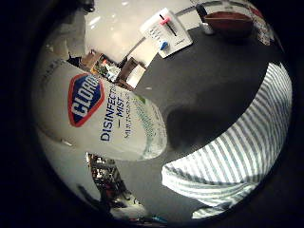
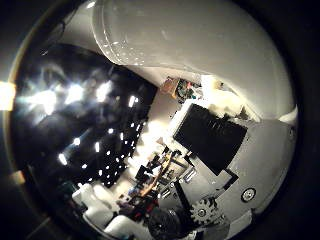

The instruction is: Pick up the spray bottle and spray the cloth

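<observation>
Bottle body fills my palm views: the white spray bottle (image 1: 102, 114) sits very close against the palm, on the dark table (image 1: 209, 85). Beside it on the table I see the striped cloth (image 1: 237, 152), apart from the bottle. Further away lie a white board (image 1: 166, 32) and a brown bowl (image 1: 228, 23). The hand (image 2: 220, 165) shows white and geared parts beside the bottle, but I cannot tell whether its fingers curl around it.

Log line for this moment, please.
hand: beside spray bottle | bottle: on table | striped cloth: beside
</observation>
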Robot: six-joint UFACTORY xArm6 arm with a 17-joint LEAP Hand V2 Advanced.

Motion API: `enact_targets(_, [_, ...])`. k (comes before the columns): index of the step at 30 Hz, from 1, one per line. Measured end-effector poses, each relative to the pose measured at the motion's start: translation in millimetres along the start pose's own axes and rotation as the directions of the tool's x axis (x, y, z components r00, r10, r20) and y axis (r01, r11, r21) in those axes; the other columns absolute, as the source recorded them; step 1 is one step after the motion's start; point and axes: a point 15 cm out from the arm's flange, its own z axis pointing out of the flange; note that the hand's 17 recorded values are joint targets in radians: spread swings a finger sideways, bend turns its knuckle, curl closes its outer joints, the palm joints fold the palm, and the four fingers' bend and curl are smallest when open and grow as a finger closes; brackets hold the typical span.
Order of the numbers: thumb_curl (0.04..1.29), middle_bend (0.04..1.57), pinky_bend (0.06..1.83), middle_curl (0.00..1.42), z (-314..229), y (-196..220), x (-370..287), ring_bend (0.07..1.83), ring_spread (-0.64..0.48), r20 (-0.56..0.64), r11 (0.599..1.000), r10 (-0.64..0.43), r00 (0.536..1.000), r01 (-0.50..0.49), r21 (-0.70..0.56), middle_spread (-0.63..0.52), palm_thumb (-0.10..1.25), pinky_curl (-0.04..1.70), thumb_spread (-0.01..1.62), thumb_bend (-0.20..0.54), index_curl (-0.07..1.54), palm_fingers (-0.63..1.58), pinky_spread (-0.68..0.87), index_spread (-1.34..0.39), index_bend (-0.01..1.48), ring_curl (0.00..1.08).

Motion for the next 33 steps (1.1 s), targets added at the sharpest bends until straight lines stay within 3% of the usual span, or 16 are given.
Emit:
enact_targets(3, [0.99,1.31,1.23,0.68,2.7,-2.3,1.5,1.42,-0.21,-0.001,1.0,-0.003,1.0,0.003,0.001,-0.19,0.86,0.57,0.7,-0.029,0.68,1.23,-0.37,-0.3,1.09,0.55])
enact_targets(8, [0.87,1.24,1.09,0.63,8.7,-2.3,2.5,1.37,-0.24,-0.002,1.0,-0.007,1.0,0.007,-0.003,-0.21,0.71,0.49,0.71,-0.048,0.63,1.17,-0.52,-0.39,0.86,0.51])
enact_targets(9, [0.84,1.21,1.03,0.61,8.9,-2.1,1.8,1.33,-0.27,-0.002,1.0,-0.011,1.0,0.011,-0.005,-0.23,0.68,0.45,0.73,-0.046,0.62,1.13,-0.56,-0.42,0.81,0.48])
enact_targets(13, [0.73,0.99,1.02,0.53,12.0,1.3,-2.9,1.16,-0.37,0.001,1.0,-0.024,1.0,0.024,-0.02,-0.31,0.59,0.43,0.83,-0.043,0.58,0.99,-0.54,-0.52,0.62,0.41])
enact_targets(17, [0.63,0.78,1.01,0.47,13.9,5.2,-6.0,1.08,-0.39,0.001,0.998,-0.041,0.999,0.041,-0.04,-0.36,0.53,0.42,0.94,-0.039,0.56,0.84,-0.37,-0.59,0.55,0.37])
enact_targets(21, [0.54,0.67,1.04,0.43,16.6,9.8,-7.9,0.99,-0.36,0.004,0.997,-0.048,0.999,0.048,-0.055,-0.36,0.44,0.41,1.01,-0.041,0.55,0.71,-0.15,-0.61,0.53,0.31])
enact_targets(25, [0.46,0.53,1.18,0.39,17.2,10.5,-11.7,0.89,-0.23,0.007,0.997,-0.057,0.998,0.058,-0.06,-0.31,0.35,0.43,1.03,-0.035,0.51,0.5,0.1,-0.59,0.47,0.25])
enact_targets(33, [0.39,0.4,1.09,0.35,5.0,1.6,-31.5,0.72,0.05,0.005,0.989,-0.124,0.992,0.124,-0.076,-0.21,0.29,0.33,1.01,-0.032,0.44,0.28,0.51,-0.52,0.39,0.17])
